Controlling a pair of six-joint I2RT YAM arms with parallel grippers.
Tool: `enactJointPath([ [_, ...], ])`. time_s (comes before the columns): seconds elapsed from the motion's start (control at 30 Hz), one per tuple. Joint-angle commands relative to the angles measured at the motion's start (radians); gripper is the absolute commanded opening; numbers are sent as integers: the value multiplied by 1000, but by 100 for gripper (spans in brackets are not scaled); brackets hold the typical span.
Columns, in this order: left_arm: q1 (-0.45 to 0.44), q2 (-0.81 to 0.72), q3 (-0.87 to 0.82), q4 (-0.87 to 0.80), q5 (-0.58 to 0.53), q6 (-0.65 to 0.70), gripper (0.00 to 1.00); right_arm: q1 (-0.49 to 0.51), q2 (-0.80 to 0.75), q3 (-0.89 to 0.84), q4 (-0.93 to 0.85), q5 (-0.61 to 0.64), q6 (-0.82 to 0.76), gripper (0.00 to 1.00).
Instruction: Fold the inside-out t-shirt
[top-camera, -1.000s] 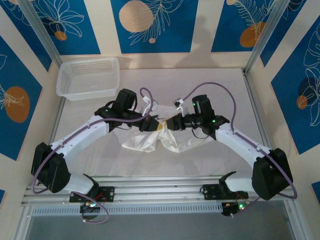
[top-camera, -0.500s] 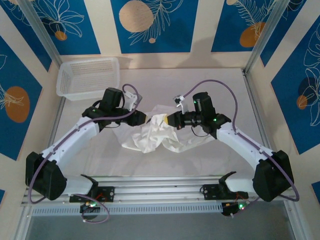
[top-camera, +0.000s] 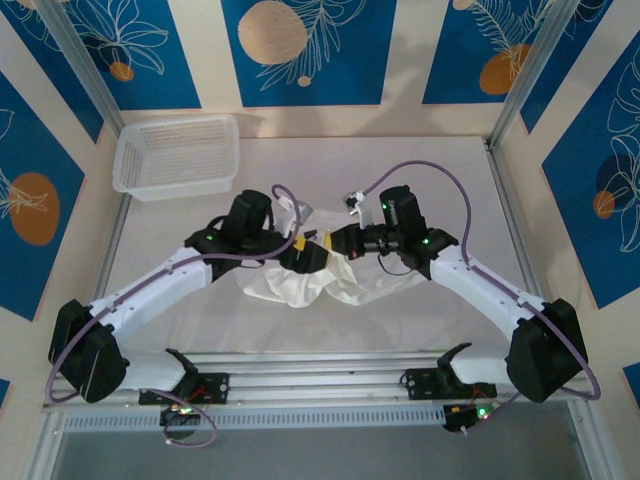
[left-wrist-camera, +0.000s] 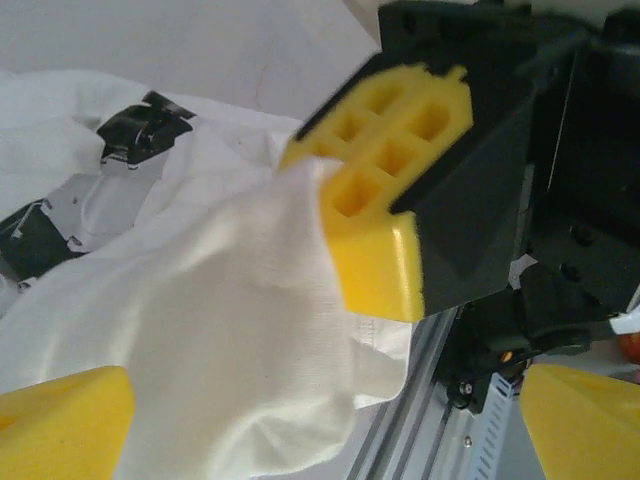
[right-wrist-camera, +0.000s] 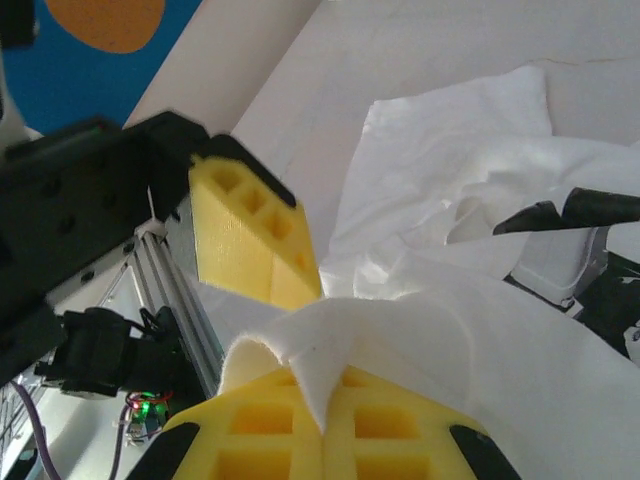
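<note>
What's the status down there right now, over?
Left gripper open, t-shirt cloth between fingers. Right gripper shut on t-shirt, bunched mid-table. Basket far left, apart.

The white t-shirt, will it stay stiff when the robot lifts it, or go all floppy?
Probably floppy: the t-shirt drapes and sags from where the right gripper pinches it. It is likely light too, since the cloth looks thin and one small pinch holds a corner up. It lies crumpled on the table, so it probably won't roll, just slump.
</note>
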Motion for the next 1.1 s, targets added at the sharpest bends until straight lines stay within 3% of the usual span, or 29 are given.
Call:
enactJointPath([
  [0.0, -52, -3, 3, -8, -257, -1, 99, 7, 17, 43, -37, 27, 20, 0],
  [0.17, -61, 33, 21, -51, -569, -46, 89, 18, 23, 58, -43, 30, 31, 0],
  [0.23, -61, 55, 42, -106, -698, -76, 77, 18, 23, 65, -51, 38, 38, 0],
  [0.47, -33, 54, 70, -194, -791, -59, 59, 16, 17, 60, -95, 76, 22, 0],
  [0.7, 79, 52, 65, -270, -641, -64, 33, 16, 7, 48, -115, 74, 18, 0],
  [0.83, 119, 74, 62, -287, -565, -41, 26, 15, -1, 45, -123, 83, 17, 0],
  [0.9, 137, 74, 58, -287, -530, -41, 14, 13, -6, 46, -135, 106, 18, 0],
  [0.93, 149, 69, 55, -280, -496, -45, 1, 12, -9, 47, -147, 138, 29, 0],
  [1.07, 182, 23, 49, -172, -219, -44, 0, -25, 0, 41, -195, 267, 112, 3],
])
